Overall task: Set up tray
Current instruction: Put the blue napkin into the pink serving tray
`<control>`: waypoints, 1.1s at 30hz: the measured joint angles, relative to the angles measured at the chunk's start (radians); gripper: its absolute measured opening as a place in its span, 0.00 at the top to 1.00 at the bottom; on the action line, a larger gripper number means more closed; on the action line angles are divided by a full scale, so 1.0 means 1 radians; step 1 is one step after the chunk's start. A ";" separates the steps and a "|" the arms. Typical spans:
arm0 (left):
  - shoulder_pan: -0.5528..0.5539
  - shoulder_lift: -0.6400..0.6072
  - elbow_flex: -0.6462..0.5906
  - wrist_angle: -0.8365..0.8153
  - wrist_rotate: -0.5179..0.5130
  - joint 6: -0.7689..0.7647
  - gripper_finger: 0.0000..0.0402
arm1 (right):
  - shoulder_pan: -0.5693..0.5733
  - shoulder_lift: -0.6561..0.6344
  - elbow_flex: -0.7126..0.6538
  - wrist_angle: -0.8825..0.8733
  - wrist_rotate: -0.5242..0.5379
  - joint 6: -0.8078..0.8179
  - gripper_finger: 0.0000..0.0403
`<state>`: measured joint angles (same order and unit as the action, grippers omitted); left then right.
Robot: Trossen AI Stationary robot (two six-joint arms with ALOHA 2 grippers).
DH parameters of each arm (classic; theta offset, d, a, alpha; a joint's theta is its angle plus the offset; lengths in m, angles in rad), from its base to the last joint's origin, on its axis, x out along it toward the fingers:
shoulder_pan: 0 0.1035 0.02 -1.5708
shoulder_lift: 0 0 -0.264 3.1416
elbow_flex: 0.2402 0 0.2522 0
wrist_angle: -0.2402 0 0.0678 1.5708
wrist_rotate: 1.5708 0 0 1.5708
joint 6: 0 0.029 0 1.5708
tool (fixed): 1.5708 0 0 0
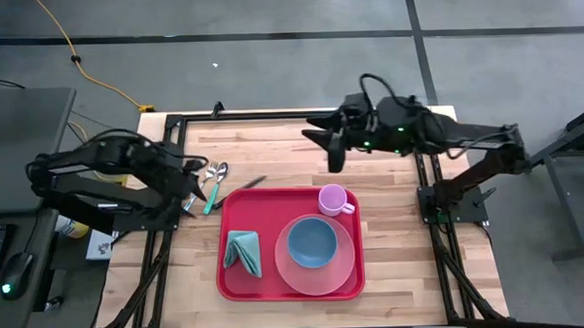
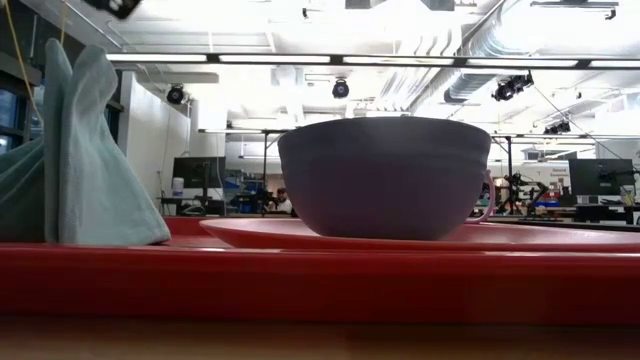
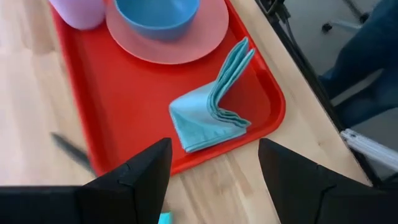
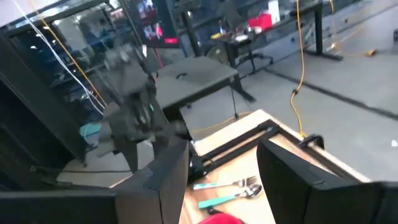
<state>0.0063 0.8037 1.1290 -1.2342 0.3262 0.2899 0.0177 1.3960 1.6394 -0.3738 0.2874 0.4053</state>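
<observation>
The tray point(image 1: 243, 209) is holding plate, bowl, cup and napkin; the cutlery point(image 1: 213, 178) is waiting at its ten o'clock; the left gripper point(image 1: 189, 183) and right gripper point(image 1: 335, 157) are gaping empty

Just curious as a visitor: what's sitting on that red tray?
On the red tray sit a folded teal napkin, a pink plate holding a blue bowl, and a lilac cup. The plate's middle is hidden under the bowl.

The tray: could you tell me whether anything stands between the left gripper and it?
Nothing visible does. The left gripper hangs open over bare wood beside the tray, just short of its rim. The folded napkin lies on the tray beyond that rim.
</observation>
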 joint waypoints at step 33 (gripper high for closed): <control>-0.002 -0.070 -0.531 0.484 0.029 -0.554 0.88 | 0.042 -0.104 0.000 -0.086 0.047 -0.069 0.58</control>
<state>0.0040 0.7338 0.5976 -0.7505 0.3553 -0.2645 0.0601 1.2919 1.6394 -0.4595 0.3343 0.3362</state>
